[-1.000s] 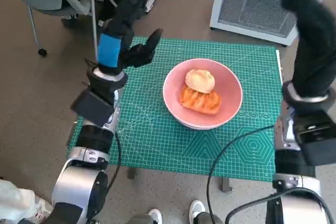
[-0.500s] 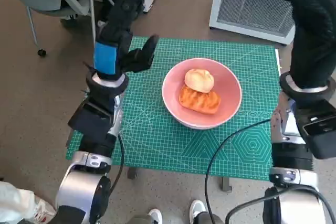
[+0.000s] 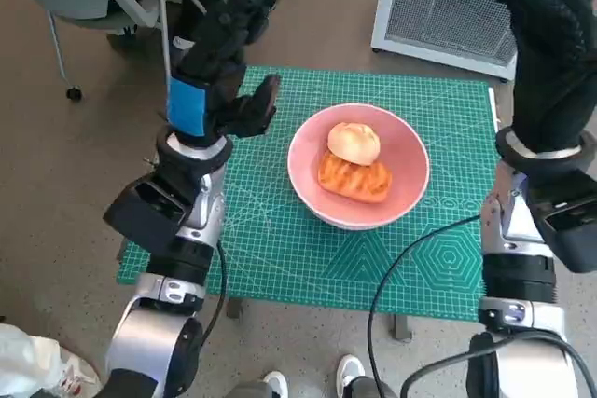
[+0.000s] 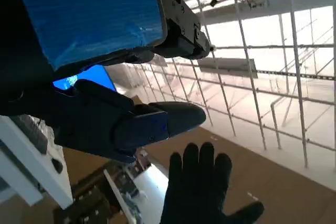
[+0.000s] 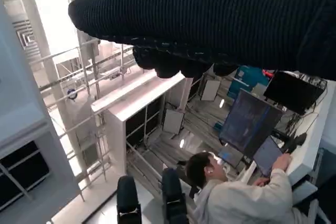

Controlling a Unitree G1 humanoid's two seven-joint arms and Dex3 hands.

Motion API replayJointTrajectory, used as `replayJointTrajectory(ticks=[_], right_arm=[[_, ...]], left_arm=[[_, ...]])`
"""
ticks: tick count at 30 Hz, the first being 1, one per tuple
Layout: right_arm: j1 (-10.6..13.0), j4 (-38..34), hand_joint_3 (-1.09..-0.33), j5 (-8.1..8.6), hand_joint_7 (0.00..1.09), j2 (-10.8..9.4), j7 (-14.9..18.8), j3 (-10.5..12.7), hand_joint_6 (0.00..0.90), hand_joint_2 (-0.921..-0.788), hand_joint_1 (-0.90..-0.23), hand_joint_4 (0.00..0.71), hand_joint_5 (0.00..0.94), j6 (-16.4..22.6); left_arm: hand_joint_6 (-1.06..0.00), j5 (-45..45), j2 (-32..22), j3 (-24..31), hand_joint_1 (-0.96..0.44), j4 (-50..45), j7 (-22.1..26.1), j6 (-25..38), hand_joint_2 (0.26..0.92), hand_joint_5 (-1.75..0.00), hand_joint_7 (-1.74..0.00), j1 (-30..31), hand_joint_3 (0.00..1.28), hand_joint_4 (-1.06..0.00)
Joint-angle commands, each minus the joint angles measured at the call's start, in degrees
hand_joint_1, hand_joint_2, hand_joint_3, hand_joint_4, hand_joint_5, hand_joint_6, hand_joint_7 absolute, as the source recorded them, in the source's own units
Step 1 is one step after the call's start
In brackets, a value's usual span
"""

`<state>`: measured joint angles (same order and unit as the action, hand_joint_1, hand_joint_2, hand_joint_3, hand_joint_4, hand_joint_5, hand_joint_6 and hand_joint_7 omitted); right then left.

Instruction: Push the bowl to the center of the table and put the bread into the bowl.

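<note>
Pink bowl is sitting about mid-surface on the green mat, between the two hands and below them, holding both bread pieces, a pale roll stacked on a grilled one. Task looks done. Left hand is hanging raised, fingers apart, holding nothing. Right hand is up high too, empty; fingers apparently loosely extended. Risk: an arm dropping low could be clipping the rim, sliding the bowl off-center or tipping the top roll out.

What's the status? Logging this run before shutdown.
Left hand and right hand raised, holding nothing. Bread in the pink bowl, mid-table. Nothing in the way.
</note>
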<state>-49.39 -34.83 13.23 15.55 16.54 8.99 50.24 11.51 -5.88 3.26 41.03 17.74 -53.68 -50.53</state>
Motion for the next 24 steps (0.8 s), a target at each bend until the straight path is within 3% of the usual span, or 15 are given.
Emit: replayJointTrajectory(ticks=[1,8,17,24], right_arm=[[0.43,0.78,-0.723,-0.79,0.15,-0.36,-0.03,0.08,0.270,-0.921,-0.609,0.210,0.010,-1.09],[0.48,0.97,-0.725,-0.31,0.14,-0.65,0.71,-0.10,0.282,-0.921,-0.622,0.214,0.008,-1.47],[0.51,0.37,-0.721,-1.13,0.13,-0.82,0.87,-0.32,0.290,-0.921,-0.616,0.228,0.010,-0.51],[0.23,-0.51,-0.721,-0.87,0.12,-0.80,1.38,-0.24,0.294,-0.921,-0.615,0.232,0.009,0.28]], left_arm=[[-0.42,-1.21,0.32,0.67,-0.67,-1.28,-0.96,0.08,0.921,-0.01,-0.06,0.16,0.54,-0.41],[-0.42,-4.78,0.42,0.96,-0.66,-1.97,-4.16,-0.34,0.921,0.00,-0.05,0.56,0.54,-0.41],[-0.41,-8.14,0.56,0.72,-0.65,-1.66,-6.90,-1.63,0.921,0.00,-0.04,0.81,0.54,-0.38],[-0.42,-8.98,0.67,0.45,-0.62,-2.92,-7.71,-1.76,0.921,0.00,-0.04,1.88,0.53,-0.36]])
